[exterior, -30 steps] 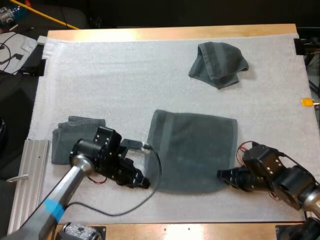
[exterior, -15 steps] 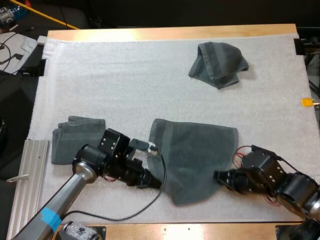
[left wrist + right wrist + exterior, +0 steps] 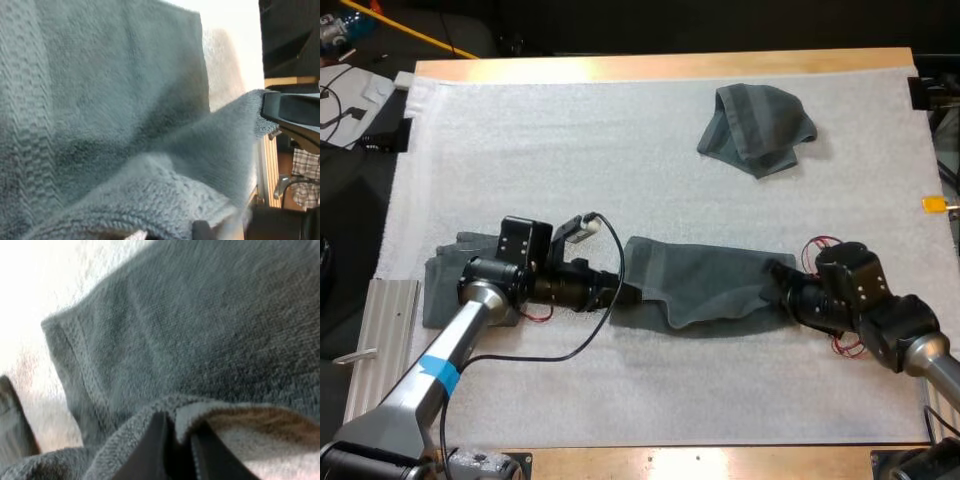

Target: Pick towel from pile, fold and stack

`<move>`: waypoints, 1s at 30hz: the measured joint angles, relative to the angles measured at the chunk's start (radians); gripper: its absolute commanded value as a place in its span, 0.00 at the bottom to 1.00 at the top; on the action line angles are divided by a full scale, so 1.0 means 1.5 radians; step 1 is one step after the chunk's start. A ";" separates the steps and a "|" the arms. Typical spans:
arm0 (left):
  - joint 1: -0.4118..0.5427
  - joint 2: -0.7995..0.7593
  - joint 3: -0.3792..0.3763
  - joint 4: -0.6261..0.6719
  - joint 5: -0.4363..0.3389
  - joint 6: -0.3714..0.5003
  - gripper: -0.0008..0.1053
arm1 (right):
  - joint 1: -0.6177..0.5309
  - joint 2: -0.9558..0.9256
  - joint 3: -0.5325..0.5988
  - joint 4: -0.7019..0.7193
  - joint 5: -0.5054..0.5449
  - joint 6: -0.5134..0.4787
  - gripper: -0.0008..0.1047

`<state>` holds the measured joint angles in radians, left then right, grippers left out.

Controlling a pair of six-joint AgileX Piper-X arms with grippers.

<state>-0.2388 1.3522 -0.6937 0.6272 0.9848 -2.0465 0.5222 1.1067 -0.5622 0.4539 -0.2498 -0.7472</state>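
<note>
Left end effector [image 3: 625,293] and right end effector [image 3: 777,277] each clamped on opposite ends of doubled-over towel [image 3: 705,288], mid white mat [image 3: 570,170]. Crumpled towel [image 3: 757,128] at far side. Folded stack [image 3: 448,278] under left arm.

I'm looking forward and down over the mat [image 3: 570,150] from behind the arms; both wrist cameras are pressing close against the middle towel [image 3: 705,290], which all three views are sharing

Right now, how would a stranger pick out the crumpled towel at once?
On the white mat, look far right. The crumpled towel lies alone there, a bunched heap, while the stretched towel and the folded stack sit nearer the arms.
</note>
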 measured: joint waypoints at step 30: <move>0.050 0.095 -0.005 -0.220 -0.023 -0.099 0.02 | -0.127 0.069 0.000 -0.109 0.040 0.050 0.01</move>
<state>-0.1632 1.4945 -0.7016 0.2976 0.9500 -2.1944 0.3317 1.2100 -0.5622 0.2900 -0.1893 -0.6728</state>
